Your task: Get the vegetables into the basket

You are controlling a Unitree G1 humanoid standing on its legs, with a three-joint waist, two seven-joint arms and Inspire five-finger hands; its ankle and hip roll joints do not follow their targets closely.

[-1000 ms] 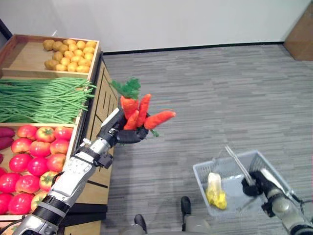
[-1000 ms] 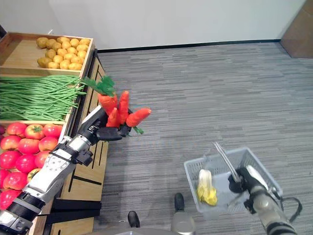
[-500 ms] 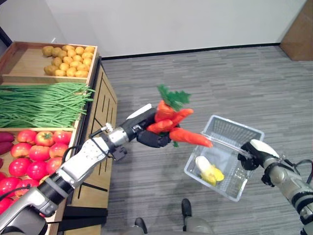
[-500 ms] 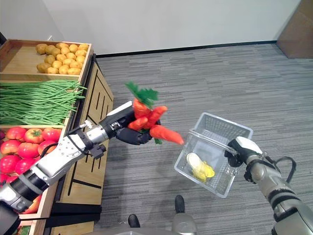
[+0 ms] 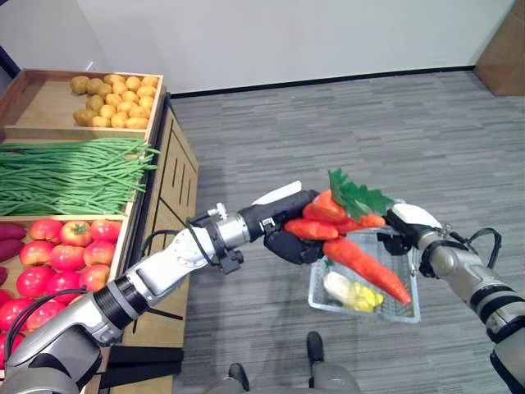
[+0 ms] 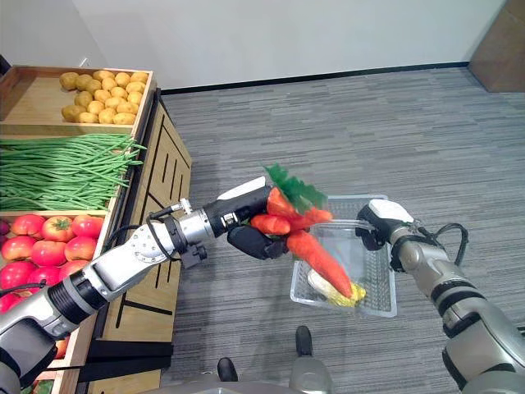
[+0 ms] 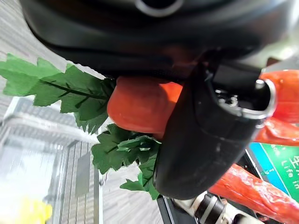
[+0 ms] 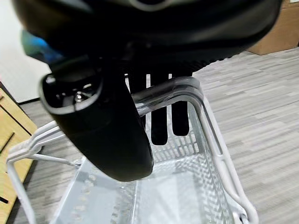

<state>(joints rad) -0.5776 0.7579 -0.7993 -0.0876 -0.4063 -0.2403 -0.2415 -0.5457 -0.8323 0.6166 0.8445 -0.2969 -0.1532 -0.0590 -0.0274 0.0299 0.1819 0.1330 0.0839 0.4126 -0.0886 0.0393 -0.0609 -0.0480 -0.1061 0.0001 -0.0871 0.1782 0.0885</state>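
The task is partly done, as I judge it: a pale yellow-white vegetable (image 5: 351, 293) already lies in the basket (image 5: 408, 308), while the carrot bunch (image 5: 349, 240) has yet to be let go into it. The left hand (image 5: 289, 238) has its fingers curled round the orange roots, the longest carrot hanging past the fingers over the basket with its tip still high above it, the green tops fanned above. The right hand (image 6: 376, 222) grips the basket's handle (image 8: 173, 92), holding it just beyond the left hand.
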